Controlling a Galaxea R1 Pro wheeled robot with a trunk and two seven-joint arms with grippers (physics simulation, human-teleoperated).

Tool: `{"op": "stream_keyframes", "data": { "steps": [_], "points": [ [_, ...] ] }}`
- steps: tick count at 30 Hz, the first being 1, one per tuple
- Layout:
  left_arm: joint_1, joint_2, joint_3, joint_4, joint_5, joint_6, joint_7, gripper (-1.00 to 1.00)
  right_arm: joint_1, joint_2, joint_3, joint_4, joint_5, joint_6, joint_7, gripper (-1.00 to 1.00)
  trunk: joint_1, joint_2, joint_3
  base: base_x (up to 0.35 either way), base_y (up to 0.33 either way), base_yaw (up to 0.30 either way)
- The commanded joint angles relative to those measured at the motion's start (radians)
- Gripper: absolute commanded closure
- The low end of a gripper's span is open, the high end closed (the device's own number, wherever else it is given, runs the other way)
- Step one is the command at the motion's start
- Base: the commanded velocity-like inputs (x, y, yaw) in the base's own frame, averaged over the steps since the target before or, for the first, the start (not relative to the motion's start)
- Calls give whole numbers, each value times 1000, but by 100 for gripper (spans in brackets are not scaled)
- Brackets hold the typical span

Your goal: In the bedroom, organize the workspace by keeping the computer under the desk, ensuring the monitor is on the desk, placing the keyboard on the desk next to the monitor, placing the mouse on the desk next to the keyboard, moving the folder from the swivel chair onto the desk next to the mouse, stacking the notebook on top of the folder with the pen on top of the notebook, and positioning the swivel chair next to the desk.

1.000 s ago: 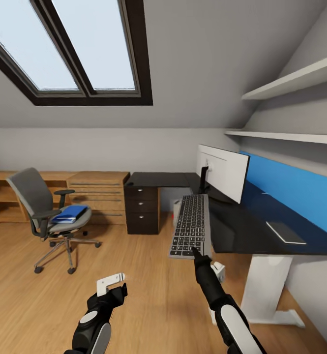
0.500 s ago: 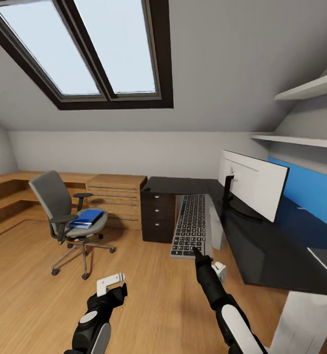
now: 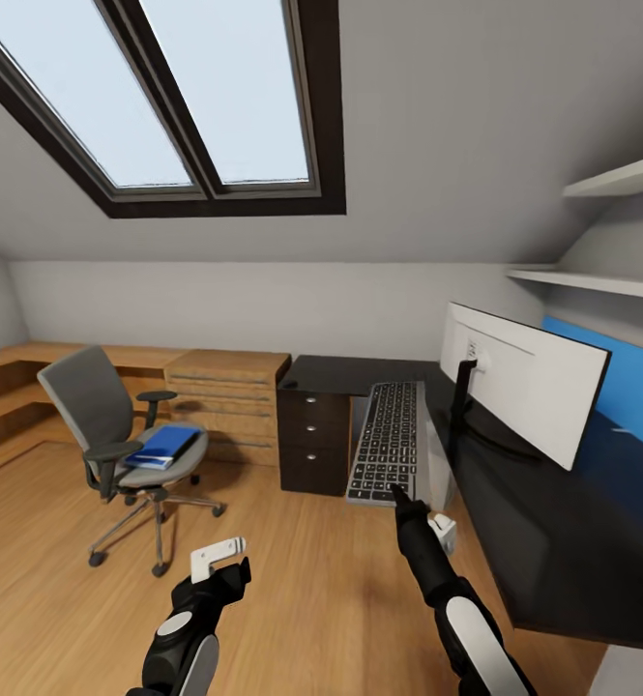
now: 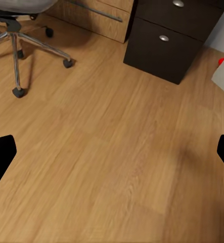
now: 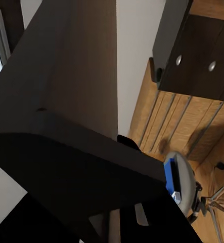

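My right gripper [image 3: 395,496] is shut on the near end of the long black keyboard [image 3: 389,449], holding it in the air beside the desk's [image 3: 524,522] front edge. The keyboard's dark underside [image 5: 66,152] is close to the right wrist camera. The monitor [image 3: 529,387] stands on the black desk. A light grey computer [image 3: 435,462] stands under it, behind the keyboard. The blue folder [image 3: 162,446] lies on the swivel chair's [image 3: 94,401] seat, out on the floor at the left. My left gripper [image 3: 220,561] is open and empty, low over the floor. What looks like the mouse lies on the desk's far left corner; the pen is out of view.
A dark three-drawer unit [image 3: 311,435] sits under the desk's far end, next to a light wooden drawer cabinet [image 3: 226,391]. White shelves [image 3: 611,280] and a blue wall panel [image 3: 630,382] are above the desk. Wood floor [image 4: 112,152] lies open between chair and desk.
The whole picture has shifted: the camera has moved closer to the desk, so monitor and desk look larger. The keyboard stays in my right gripper. The left arm keeps its pose.
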Motion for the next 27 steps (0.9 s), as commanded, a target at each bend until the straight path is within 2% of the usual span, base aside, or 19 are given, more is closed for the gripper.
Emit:
{"op": "stream_keyframes", "data": {
  "steps": [1, 7, 14, 22, 27],
  "points": [
    [-1, 0, -1, -1, 11, 2, 9, -100, -1, 0, 2, 0, -12, -6, 6, 100, -3, 7, 2, 330, 0, 0],
    [-1, 0, 1, -1, 13, 2, 6, -100, -1, -2, 1, 0, -11, -5, 5, 100, -26, 49, 21, 331, 62, 0],
    [-1, 0, 2, -1, 13, 2, 7, -100, -1, -4, 1, 2, -11, -5, 8, 100, -26, 49, 21, 331, 117, 0],
    [-1, 0, 2, -1, 12, 2, 7, -100, -1, -19, 1, 1, -12, -1, 6, 100, -26, 49, 21, 331, 127, 0],
    [-1, 0, 2, -1, 12, 2, 7, -100, -1, -13, 2, 2, -15, -6, 4, 100, -26, 49, 21, 331, 127, 0]
  ]
}}
